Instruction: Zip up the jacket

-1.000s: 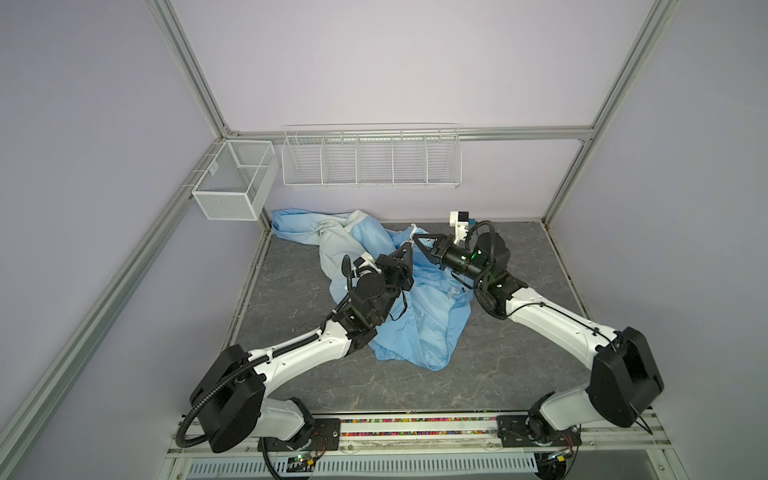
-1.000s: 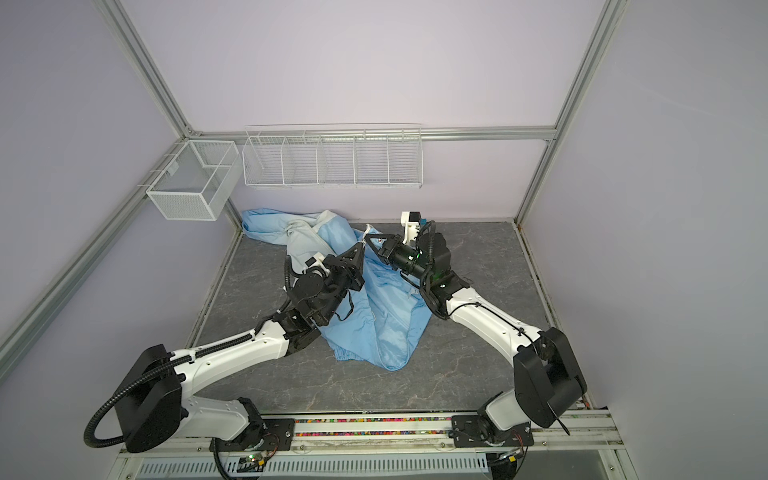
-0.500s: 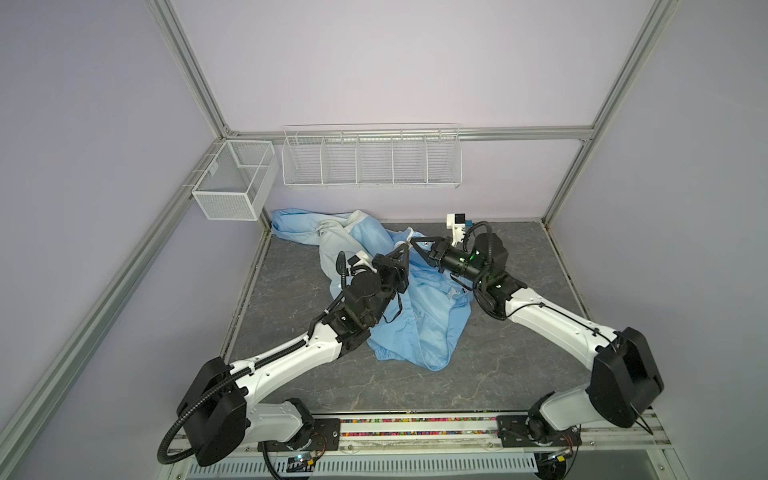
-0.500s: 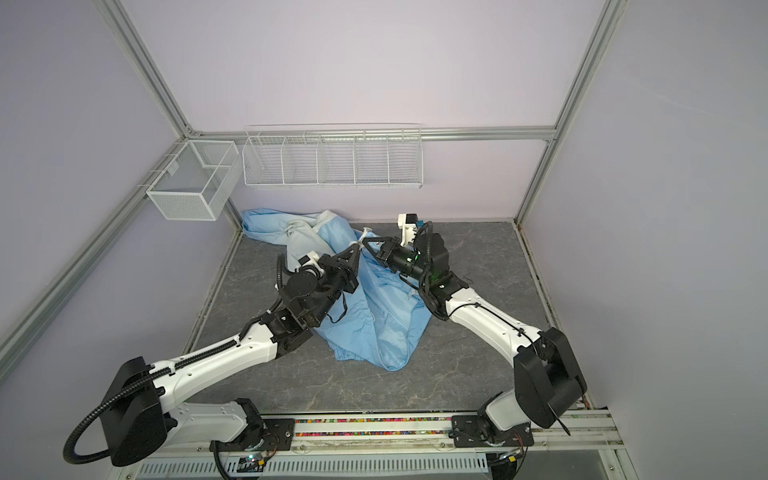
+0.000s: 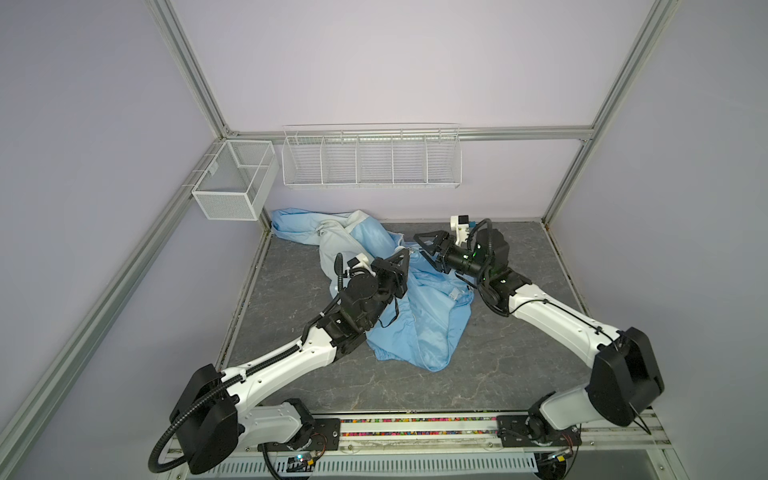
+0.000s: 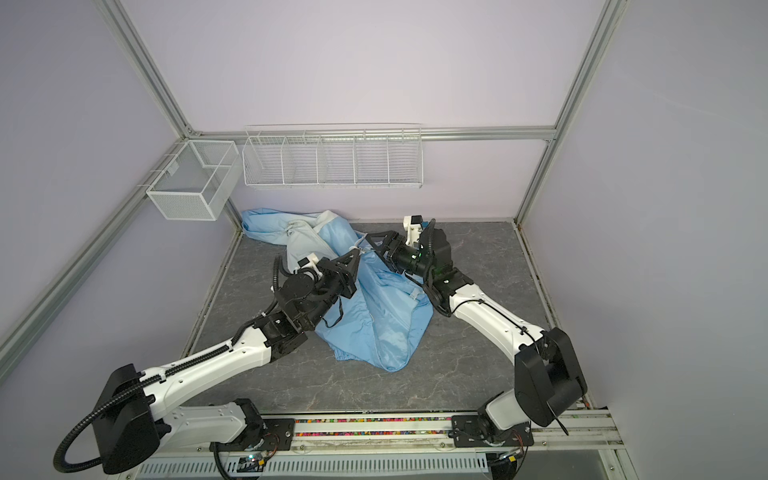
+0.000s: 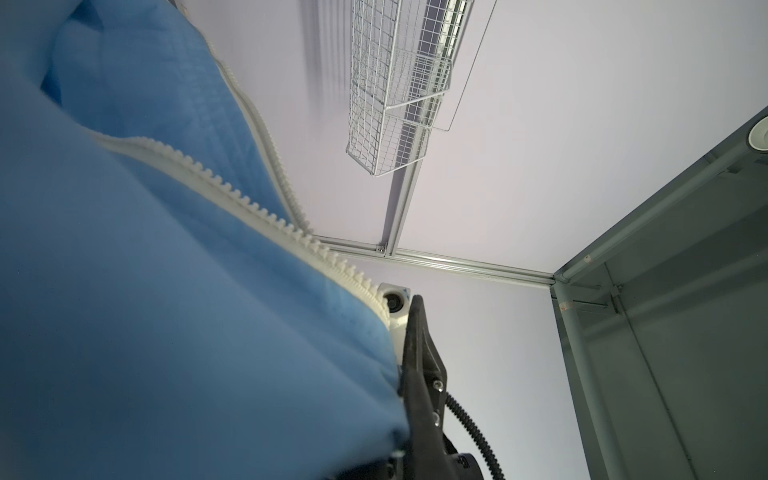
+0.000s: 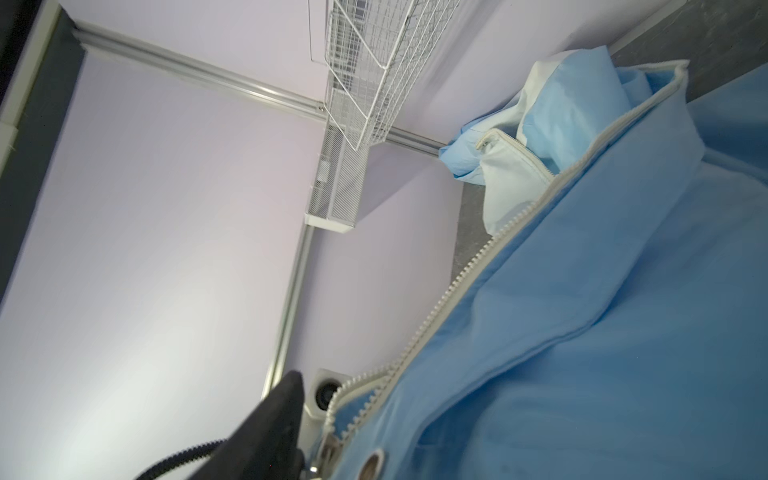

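Note:
The light-blue jacket (image 5: 419, 316) lies crumpled on the grey floor, its pale part toward the back corner. My left gripper (image 5: 405, 252) is shut on a raised edge of the jacket (image 7: 166, 332) by the cream zipper teeth (image 7: 249, 208); one black finger (image 7: 419, 353) shows beside the cloth. My right gripper (image 5: 419, 245) faces it from the right with its jaws apart. In the right wrist view one finger (image 8: 282, 415) stands clear of the zipper end (image 8: 353, 399), with a snap stud (image 8: 372, 463) close by. The fabric hides the other fingers.
A small white mesh basket (image 5: 235, 187) and a long wire rack (image 5: 372, 158) hang on the back walls above the jacket. Bare grey floor (image 5: 498, 353) stretches in front and to the right. Metal frame posts mark the corners.
My right gripper has opened where it was shut a moment ago. My left arm's elbow has swung lower and to the left while its gripper kept hold of the jacket edge.

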{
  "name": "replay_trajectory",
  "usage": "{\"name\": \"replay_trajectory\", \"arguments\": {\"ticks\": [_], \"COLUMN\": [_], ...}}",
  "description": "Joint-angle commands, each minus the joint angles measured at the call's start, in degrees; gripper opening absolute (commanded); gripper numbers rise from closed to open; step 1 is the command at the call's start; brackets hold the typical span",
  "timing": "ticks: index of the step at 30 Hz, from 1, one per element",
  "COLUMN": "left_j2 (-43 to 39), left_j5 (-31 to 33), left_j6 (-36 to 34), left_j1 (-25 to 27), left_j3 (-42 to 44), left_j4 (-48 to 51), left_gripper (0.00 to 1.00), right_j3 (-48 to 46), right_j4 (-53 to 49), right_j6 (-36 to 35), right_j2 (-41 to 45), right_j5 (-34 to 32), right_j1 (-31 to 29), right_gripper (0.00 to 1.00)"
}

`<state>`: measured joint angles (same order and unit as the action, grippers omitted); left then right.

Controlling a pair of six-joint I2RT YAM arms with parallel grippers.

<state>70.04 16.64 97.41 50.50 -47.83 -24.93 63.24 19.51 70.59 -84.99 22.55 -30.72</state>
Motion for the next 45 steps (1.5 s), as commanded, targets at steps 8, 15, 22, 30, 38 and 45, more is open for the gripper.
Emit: {"name": "replay_trajectory", "arguments": {"ticks": [8,15,22,30,38,45], "left_j2": [-6.79,-10.86,-9.81,-11.02,-12.97,-13.09], "left_j5": [-0.86,-1.67,-14.16,-19.70,-20.55,-21.30], "left_j6": [-3.36,-5.09,-6.31,-7.03,-7.19,-7.29], "left_j1": [-2.66,-4.34,-7.69,-7.90,-8.14,-8.31], "left_j3": [-1.94,-3.68,-9.69,-14.23,-16.21,-18.08], "left_j4": [13.65,24.77,35.56,44.40,48.89,51.10], "left_gripper": [0.00,0.00,0.00,0.00,0.00,0.00], "right_j3": [7.56,14.55,27.08,30.99,25.56,27.50], "right_j4": [-36.45,-65.03,-73.91,-60.99,-47.71,-47.81], "right_j6": [-13.58,-40.06,-60.61,-68.10,-72.09,-74.08], "right_j2": [3.00,6.18,3.13,1.29,2.01,-0.54], "right_j5": [17.33,13.81,6.90,8.87,14.14,14.82], "right_j1": [5.08,8.02,4.29,-4.09,-4.69,-6.71], "right_gripper": [0.89,0.92,0.55,0.57,0.52,0.41]}}
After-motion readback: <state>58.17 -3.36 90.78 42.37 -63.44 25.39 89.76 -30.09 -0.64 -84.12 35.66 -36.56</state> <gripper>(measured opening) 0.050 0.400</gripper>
